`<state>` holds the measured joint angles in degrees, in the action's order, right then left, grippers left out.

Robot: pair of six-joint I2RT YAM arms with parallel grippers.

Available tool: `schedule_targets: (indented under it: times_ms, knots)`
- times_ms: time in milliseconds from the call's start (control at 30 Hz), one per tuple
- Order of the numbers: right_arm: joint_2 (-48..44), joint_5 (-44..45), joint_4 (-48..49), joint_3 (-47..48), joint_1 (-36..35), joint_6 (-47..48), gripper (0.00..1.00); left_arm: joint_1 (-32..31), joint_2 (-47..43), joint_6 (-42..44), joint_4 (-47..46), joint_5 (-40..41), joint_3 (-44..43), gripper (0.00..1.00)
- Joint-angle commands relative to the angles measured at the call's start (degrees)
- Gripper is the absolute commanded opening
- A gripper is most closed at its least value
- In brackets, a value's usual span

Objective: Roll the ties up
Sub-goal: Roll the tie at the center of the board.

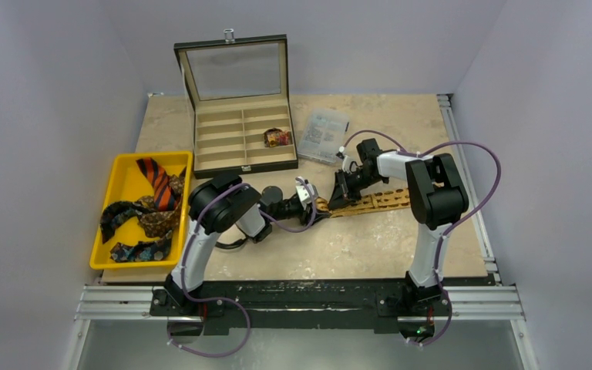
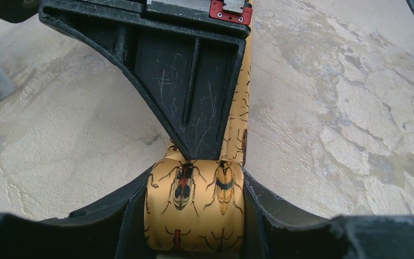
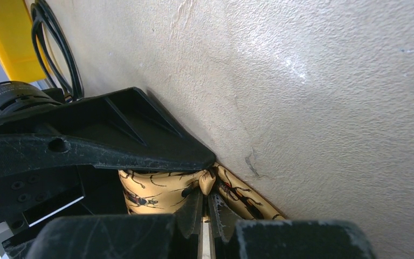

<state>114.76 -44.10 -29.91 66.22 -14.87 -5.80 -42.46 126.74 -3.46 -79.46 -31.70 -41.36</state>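
Observation:
A tan-gold tie printed with beetles lies stretched to the right across the table's middle. Its left end is wound into a short roll. My left gripper is closing on that roll, one finger on each end. My right gripper is shut, its tips pressed against a fold of the tie at the roll's far side. From above, the left gripper and the right gripper meet tip to tip. An orange tie with black stripes and dark ties lie in a yellow tray.
An open compartment box stands at the back, with one rolled tie in a right-hand slot. A clear plastic box lies to its right. A black cable loop rests by the left arm, and the cable also appears in the right wrist view.

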Motion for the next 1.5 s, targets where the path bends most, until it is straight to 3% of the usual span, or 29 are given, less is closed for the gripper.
schedule_targets:
  times_ms: [0,167,400,600,767,967,1167,1267,1467]
  knots:
    - [5.0,20.0,1.0,-3.4,-0.5,5.2,0.0,-1.5,1.7,-1.7,-2.1,-3.3,-1.9,0.41]
    - [4.8,19.6,0.9,-3.5,-0.5,5.3,0.0,-3.0,0.6,4.8,2.9,0.5,-0.9,0.24]
    - [1.2,15.8,1.6,-5.1,-0.5,5.5,0.0,-3.9,-4.1,15.1,30.0,5.7,-3.0,0.12]
    - [-1.5,13.3,-2.3,-2.9,-0.4,8.6,0.18,-3.9,-5.5,20.2,44.8,5.8,-5.8,0.03]
    - [-4.4,13.0,-4.4,-1.8,0.3,10.3,0.23,-3.9,-6.9,23.2,52.7,6.5,-6.7,0.0]
    - [-5.8,10.8,-8.8,1.5,6.9,13.0,0.26,-3.9,-7.1,24.5,60.1,6.5,-8.0,0.0]
    - [-10.6,5.7,-15.3,2.9,10.0,16.7,0.44,-3.9,-6.7,25.1,68.1,8.3,-11.2,0.0]
    - [-13.7,1.1,-13.2,0.9,9.8,12.4,0.52,-3.9,-6.1,25.0,73.2,9.7,-14.0,0.0]
    - [-13.3,-5.7,-5.8,-2.6,7.0,2.5,0.52,-4.0,-5.0,25.1,79.3,10.9,-18.1,0.0]
